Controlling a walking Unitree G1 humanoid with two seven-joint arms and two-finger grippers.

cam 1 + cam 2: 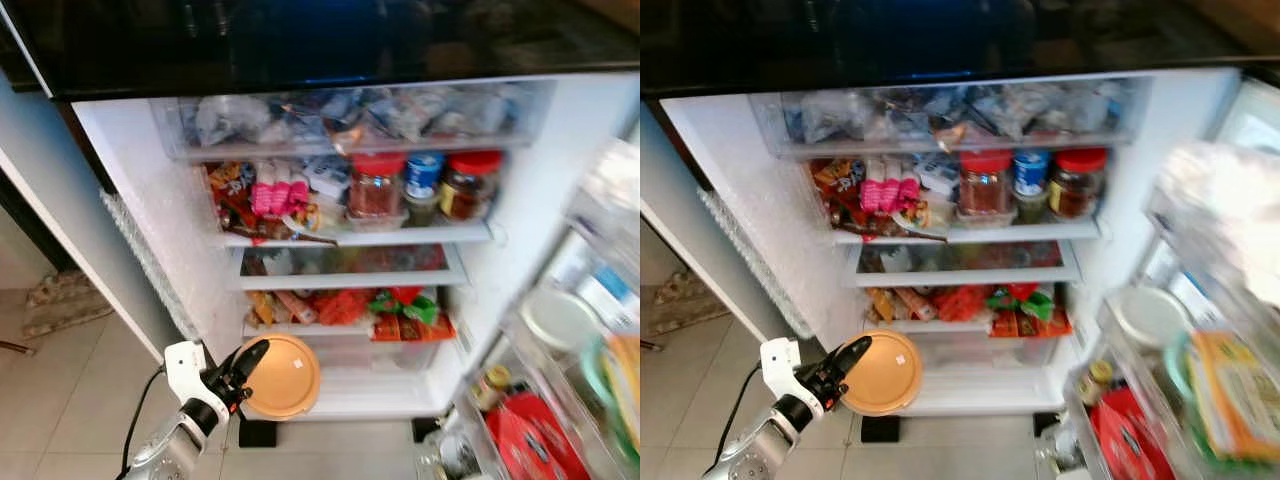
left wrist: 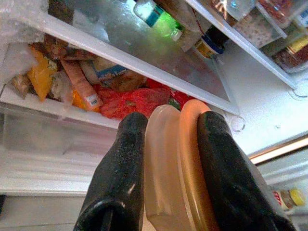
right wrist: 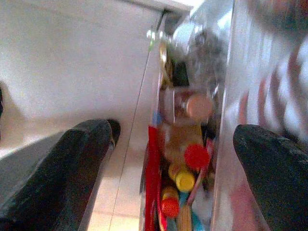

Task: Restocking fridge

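The fridge (image 1: pixel 170 230) stands open before me, its shelves packed with food. My left gripper (image 1: pixel 250 358) is low at the front left of the fridge, shut on a round tan lidded container (image 1: pixel 283 375) held on edge. In the left wrist view the two black fingers (image 2: pixel 122 168) clamp the container (image 2: pixel 175 163) by its rim, in front of the lower shelf with packets (image 2: pixel 125 101). My right gripper (image 3: pixel 178 144) is open beside a door shelf holding bottles with red and yellow caps (image 3: pixel 185 180).
Red-lidded jars (image 1: pixel 375 190) and pink packets (image 1: pixel 275 190) fill the middle shelf under a clear drawer (image 1: pixel 350 115). A clear crisper drawer (image 1: pixel 400 352) sits at the bottom. The door's shelves (image 1: pixel 560 400) on the right are crowded. Tiled floor (image 1: pixel 60 400) lies to the left.
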